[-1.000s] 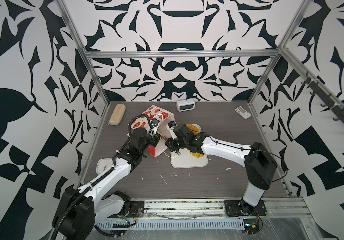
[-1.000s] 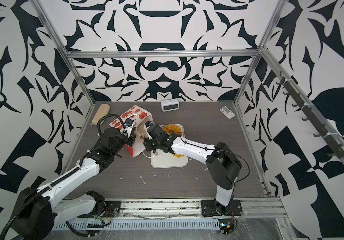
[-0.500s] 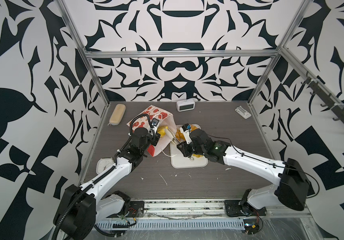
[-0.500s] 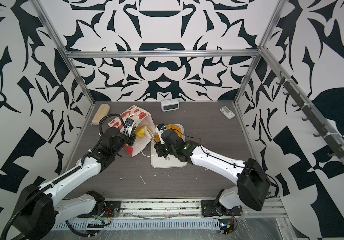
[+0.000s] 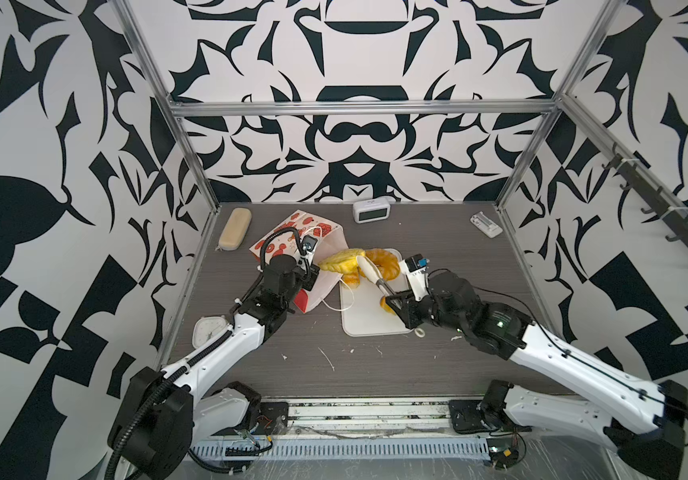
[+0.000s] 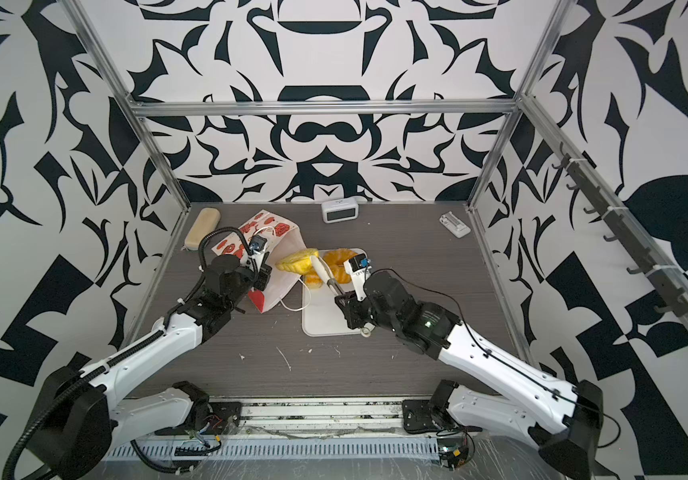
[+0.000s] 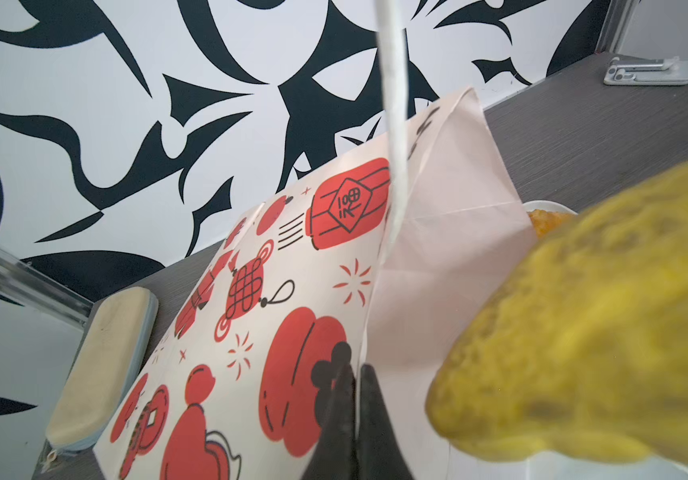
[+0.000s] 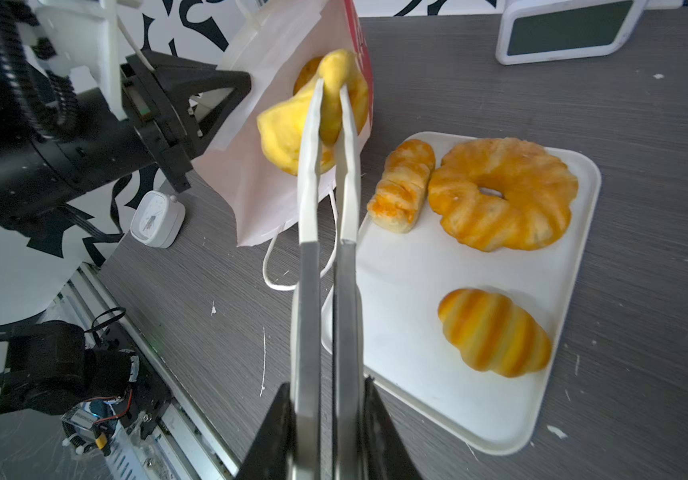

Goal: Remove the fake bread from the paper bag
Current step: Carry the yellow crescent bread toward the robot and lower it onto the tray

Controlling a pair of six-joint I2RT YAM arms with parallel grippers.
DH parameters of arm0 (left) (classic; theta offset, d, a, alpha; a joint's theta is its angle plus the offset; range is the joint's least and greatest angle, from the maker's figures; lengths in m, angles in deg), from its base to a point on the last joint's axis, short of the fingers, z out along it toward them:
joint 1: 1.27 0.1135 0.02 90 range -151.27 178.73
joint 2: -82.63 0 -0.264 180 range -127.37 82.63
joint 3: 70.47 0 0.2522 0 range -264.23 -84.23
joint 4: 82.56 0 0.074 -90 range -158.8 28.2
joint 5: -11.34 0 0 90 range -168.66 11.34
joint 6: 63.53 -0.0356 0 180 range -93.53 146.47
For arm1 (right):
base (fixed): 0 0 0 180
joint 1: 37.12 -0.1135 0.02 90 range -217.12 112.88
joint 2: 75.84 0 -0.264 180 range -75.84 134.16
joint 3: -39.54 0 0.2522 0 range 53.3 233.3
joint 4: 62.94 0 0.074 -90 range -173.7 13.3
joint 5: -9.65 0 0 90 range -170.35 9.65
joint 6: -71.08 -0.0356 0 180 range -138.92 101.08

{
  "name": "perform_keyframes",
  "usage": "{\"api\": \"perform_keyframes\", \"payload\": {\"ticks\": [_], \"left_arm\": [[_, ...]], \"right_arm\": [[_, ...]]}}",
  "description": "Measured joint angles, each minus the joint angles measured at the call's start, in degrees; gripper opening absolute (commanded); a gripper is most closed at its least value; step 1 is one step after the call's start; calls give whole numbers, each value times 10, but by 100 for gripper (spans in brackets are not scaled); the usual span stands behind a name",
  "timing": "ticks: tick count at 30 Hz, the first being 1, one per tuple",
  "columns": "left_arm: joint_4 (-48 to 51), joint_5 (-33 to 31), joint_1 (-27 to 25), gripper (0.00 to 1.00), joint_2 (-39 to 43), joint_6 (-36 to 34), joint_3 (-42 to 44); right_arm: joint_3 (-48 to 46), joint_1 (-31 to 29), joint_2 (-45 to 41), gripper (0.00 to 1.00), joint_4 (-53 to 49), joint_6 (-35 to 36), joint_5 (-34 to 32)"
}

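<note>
The paper bag (image 5: 288, 232) lies tilted on its side, mouth toward the white tray (image 5: 371, 320). My left gripper (image 7: 355, 370) is shut on the bag's (image 7: 292, 257) rim and holds the mouth up. My right gripper (image 8: 328, 384) is shut on white and metal tongs (image 8: 325, 208). The tong tips pinch a yellow croissant (image 8: 288, 129) at the bag's mouth, above the bag's lower lip. Another orange piece (image 8: 307, 70) shows behind it inside the bag. On the tray (image 8: 417, 270) lie a ring loaf (image 8: 504, 195), a ridged roll (image 8: 402, 185) and a striped croissant (image 8: 494, 332).
A beige zip case (image 5: 234, 228) lies at the back left. A digital clock (image 5: 370, 211) stands at the back wall and a small white stand (image 5: 485, 224) at the back right. A small analog clock (image 5: 209, 330) sits by the left arm. A cord handle (image 8: 276, 270) trails beside the tray.
My right arm has drawn back toward the right and front, bringing the tongs and the yellow croissant from inside the bag to its mouth. The left gripper has kept its hold.
</note>
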Motion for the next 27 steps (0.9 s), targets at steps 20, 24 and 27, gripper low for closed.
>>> {"api": "perform_keyframes", "payload": {"ticks": [20,24,27], "left_arm": [[-32,-34,0,4,-17,-12,2],[-45,-38,0,4,-17,-15,8],[-57,-45,0,4,-17,-16,19]], "right_arm": [[34,0,-53,19,-294,-94,64],[59,0,-31,19,-322,-95,73],[67,0,-23,18,-331,-95,77]]}}
